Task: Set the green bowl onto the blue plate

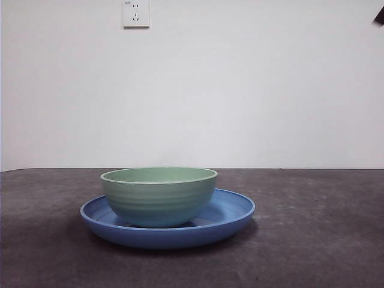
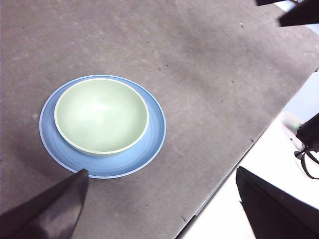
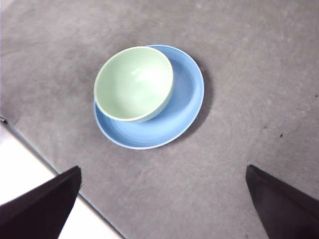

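Note:
The green bowl (image 1: 159,195) stands upright inside the blue plate (image 1: 237,211), a little off the plate's centre. No gripper touches either. My left gripper (image 2: 160,172) hangs open well above the table, with the green bowl (image 2: 99,114) and the blue plate (image 2: 155,130) beyond its jaws. My right gripper (image 3: 163,169) is also open and raised, looking down on the bowl (image 3: 133,82) and the plate (image 3: 187,102). Neither gripper holds anything. Only a black arm tip (image 1: 379,15) shows in the front view, at the top right corner.
A dark grey mat (image 1: 312,240) covers the table. Its edge meets a white surface (image 2: 279,164) in the left wrist view, where a black cable (image 2: 309,152) lies. A wall socket (image 1: 135,13) is high on the white wall behind.

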